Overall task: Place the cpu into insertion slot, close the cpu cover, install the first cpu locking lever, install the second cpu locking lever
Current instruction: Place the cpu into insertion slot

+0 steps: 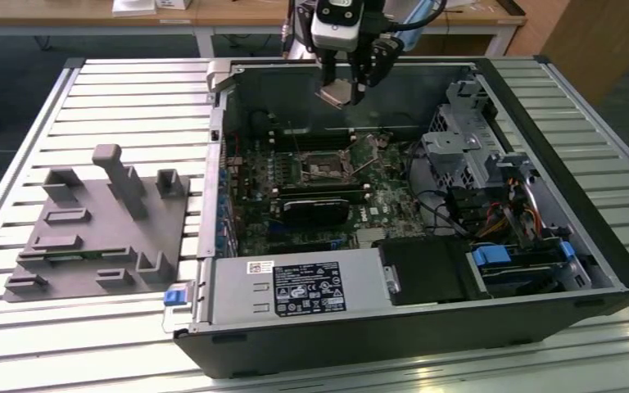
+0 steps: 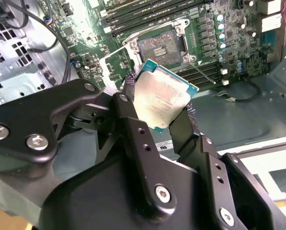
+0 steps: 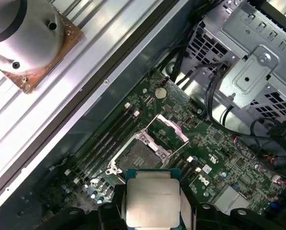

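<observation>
Cpu (image 3: 151,201): clamped in claw (image 2: 160,108), aloft over the open case (image 1: 402,340), not yet seated; slot (image 3: 138,155) below claw bare, cover (image 3: 168,128) beside it tilted up; placing, cover closing and both lever steps apparently all outstanding.

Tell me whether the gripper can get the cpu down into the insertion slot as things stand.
Probably yes: the gripper holds the cpu over the case, the insertion slot lies bare, its cpu cover swung open, nothing between them.
</observation>
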Robot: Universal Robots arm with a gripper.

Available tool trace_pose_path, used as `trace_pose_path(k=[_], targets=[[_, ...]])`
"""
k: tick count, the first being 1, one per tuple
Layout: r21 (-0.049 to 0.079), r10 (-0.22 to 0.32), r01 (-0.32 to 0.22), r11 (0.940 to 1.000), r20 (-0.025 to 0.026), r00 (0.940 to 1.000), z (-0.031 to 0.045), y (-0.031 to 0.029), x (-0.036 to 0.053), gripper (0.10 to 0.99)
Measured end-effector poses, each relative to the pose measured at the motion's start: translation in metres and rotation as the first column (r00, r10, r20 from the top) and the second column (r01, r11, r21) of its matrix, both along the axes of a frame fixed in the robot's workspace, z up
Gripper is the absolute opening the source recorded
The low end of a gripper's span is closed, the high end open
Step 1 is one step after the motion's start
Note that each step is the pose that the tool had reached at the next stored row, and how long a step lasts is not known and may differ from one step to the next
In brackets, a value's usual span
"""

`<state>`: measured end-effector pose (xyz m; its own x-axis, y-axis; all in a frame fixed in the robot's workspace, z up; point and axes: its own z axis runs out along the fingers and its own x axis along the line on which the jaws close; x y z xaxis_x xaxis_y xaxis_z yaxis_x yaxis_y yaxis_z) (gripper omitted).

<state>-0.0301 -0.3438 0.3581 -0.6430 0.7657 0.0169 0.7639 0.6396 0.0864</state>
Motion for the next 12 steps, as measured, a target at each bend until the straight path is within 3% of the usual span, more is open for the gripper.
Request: trace_pose_path(k=[12], targets=[[-0.002, -0.108, 0.108, 0.9941, 0.0002, 0.9941, -0.0009, 0.0013, 0.0, 0.537]])
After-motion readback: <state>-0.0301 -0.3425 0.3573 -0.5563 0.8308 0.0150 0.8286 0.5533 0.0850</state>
